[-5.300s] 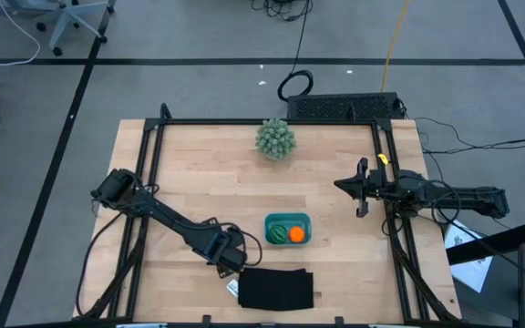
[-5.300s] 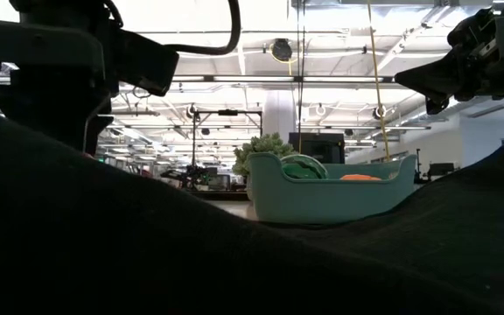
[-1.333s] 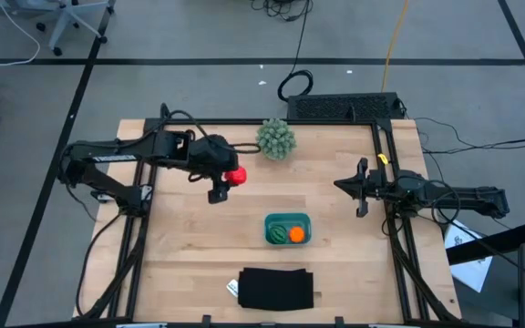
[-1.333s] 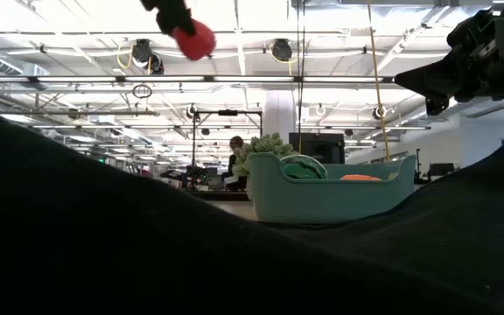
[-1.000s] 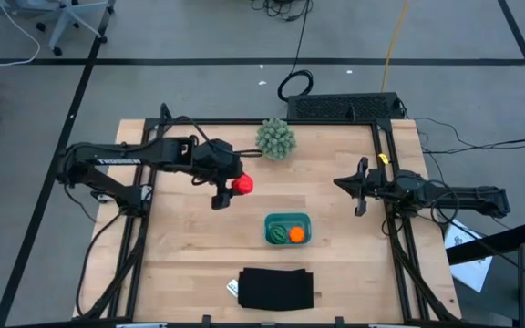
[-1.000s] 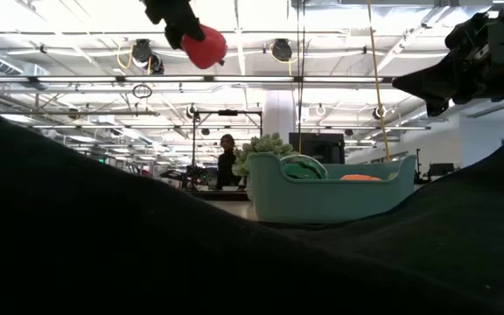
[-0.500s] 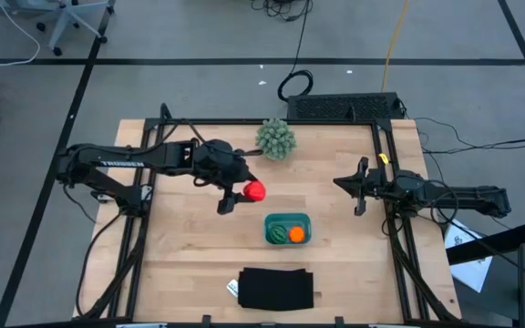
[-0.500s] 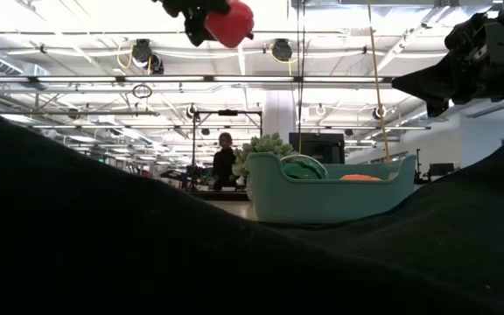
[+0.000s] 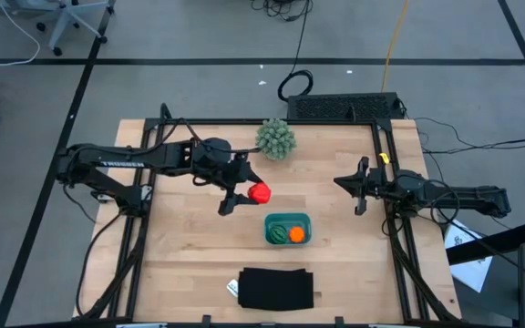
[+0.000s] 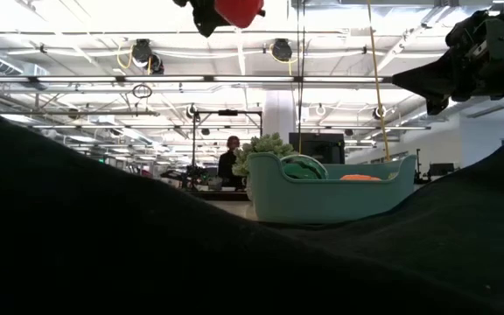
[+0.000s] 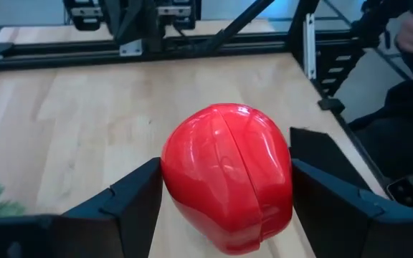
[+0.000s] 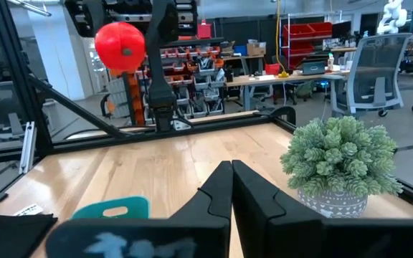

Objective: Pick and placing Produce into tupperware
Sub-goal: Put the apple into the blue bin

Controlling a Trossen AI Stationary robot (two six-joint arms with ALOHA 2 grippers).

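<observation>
My left gripper (image 9: 247,192) is raised over the table's middle, just up-left of the teal tupperware (image 9: 287,229), and is shut on the red tomato-like ball (image 9: 259,193) (image 11: 228,188) (image 10: 239,10) (image 12: 120,45). The tupperware stands flat on the wood and holds the green striped ball (image 9: 281,221) and the orange ball (image 9: 296,234); in the low view its wall (image 10: 326,199) shows both fruits' tops. My right gripper (image 9: 359,189) (image 12: 231,188) waits shut near the table's right edge. My left gripper pinches the red ball between its two fingers (image 11: 131,197), one on each side of the ball's widest part (image 11: 174,179). The fingers reach out and down from the table's left. The ball is lifted clear, high above the wood.
A spiky pale-green plant (image 9: 275,138) (image 12: 339,161) stands at the far edge. A flat black rectangle (image 9: 276,288) lies at the near edge and fills the low view's foreground. Bare wood lies between the left gripper and the tupperware. A person (image 10: 232,162) stands in the room behind.
My left gripper has carried the red ball toward the table's far edge and slightly right, and has risen in the low view. It has closed on the ball. The right arm has kept still.
</observation>
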